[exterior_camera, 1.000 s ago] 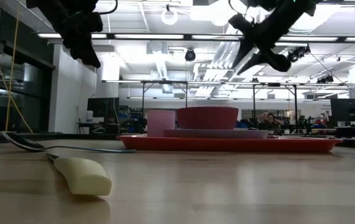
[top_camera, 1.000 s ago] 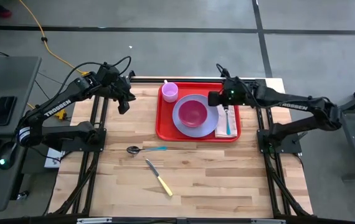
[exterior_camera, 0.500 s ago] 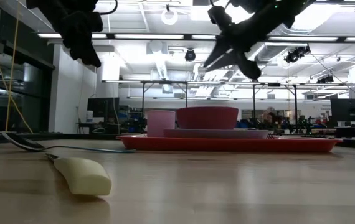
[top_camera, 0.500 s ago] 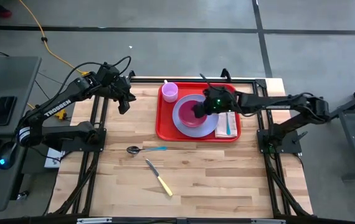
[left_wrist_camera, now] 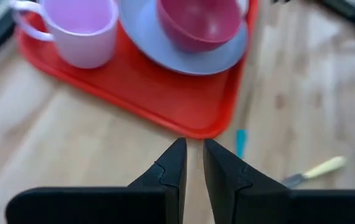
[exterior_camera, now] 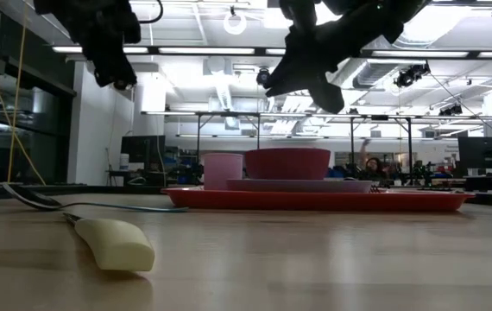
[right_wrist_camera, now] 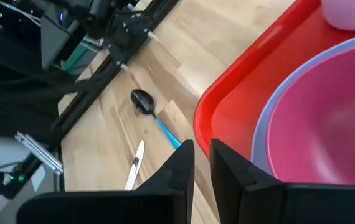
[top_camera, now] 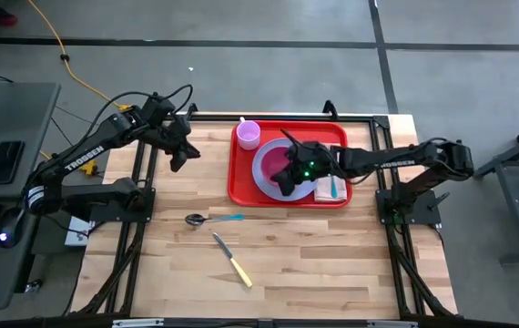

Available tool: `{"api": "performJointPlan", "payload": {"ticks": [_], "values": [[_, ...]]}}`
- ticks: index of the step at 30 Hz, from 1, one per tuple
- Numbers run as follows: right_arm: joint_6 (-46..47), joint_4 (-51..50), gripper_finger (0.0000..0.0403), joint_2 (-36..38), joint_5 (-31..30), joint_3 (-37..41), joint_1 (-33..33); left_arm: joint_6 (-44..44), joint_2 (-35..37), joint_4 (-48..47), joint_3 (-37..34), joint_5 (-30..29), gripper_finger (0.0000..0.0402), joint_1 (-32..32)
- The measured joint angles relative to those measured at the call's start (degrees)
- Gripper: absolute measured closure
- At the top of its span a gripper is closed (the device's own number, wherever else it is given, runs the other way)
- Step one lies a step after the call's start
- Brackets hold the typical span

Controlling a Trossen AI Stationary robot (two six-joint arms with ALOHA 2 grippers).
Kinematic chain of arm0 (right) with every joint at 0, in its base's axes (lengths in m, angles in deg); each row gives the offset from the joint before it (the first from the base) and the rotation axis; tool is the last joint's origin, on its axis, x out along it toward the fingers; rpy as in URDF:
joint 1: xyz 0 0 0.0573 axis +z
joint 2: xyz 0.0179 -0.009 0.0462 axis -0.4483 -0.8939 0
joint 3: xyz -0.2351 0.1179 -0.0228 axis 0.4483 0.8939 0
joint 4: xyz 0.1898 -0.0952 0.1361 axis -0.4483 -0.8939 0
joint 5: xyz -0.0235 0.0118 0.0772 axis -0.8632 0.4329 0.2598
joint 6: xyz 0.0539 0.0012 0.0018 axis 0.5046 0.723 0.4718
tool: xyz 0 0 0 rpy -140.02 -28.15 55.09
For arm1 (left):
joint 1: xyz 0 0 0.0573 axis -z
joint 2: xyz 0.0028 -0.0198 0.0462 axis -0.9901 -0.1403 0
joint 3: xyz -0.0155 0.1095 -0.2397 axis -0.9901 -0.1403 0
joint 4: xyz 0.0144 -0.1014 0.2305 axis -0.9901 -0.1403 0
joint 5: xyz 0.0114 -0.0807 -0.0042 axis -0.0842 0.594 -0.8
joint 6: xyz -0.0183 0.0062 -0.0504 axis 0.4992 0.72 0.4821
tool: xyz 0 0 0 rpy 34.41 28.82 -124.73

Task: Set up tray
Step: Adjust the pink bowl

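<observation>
One red tray (top_camera: 241,187) sits on the bench (top_camera: 314,264), holding one plate (top_camera: 264,179), one bowl (top_camera: 280,162) and one cup (top_camera: 248,135). The right hand (top_camera: 283,181) above it has nearly closed, empty fingers

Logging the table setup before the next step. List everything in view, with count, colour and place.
tray: 1, red, far middle of table
plate: 1, lavender, on tray
bowl: 1, magenta, on plate
cup: 1, pink, tray's far left corner
napkin: 1, white, tray's right side
utensil: 1, teal handle, on napkin
spoon: 1, teal handle, on table near tray
knife: 1, yellow handle, table middle
left end effector: partly open, empty, above table left of tray
right end effector: nearly shut, empty, above plate
</observation>
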State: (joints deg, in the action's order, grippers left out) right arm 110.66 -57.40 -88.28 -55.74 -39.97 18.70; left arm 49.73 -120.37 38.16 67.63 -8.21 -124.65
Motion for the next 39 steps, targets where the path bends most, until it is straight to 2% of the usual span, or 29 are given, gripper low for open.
{"api": "performJointPlan", "payload": {"ticks": [8,12,19,23,27,33,39], "values": [[-4.79,-0.01,0.0373,0.02,1.69,0.00,2.63,9.98,-0.01,-0.21,0.00,11.95,0.0316,0.00],[-6.75,-0.01,0.0373,0.02,2.23,0.00,4.03,17.08,-0.01,-0.18,0.00,13.56,0.0316,0.44],[-7.54,-0.01,0.0373,0.02,1.91,0.00,7.61,21.03,0.00,0.31,0.00,12.45,0.0316,7.98],[-7.47,-0.01,0.0373,0.02,-1.40,0.00,8.62,21.03,0.01,0.74,0.00,8.11,0.0316,13.32],[-7.58,0.07,0.0373,0.02,-2.02,0.00,8.24,21.05,-0.07,1.16,0.00,4.09,0.0316,17.92],[-11.33,-0.01,0.0373,0.02,-1.81,0.00,5.01,23.45,-0.66,7.25,0.00,-0.72,0.0316,22.85],[-15.59,-5.96,0.0373,0.02,1.20,0.00,-2.45,27.18,-2.54,16.20,0.00,-2.57,0.0316,25.30]]}}
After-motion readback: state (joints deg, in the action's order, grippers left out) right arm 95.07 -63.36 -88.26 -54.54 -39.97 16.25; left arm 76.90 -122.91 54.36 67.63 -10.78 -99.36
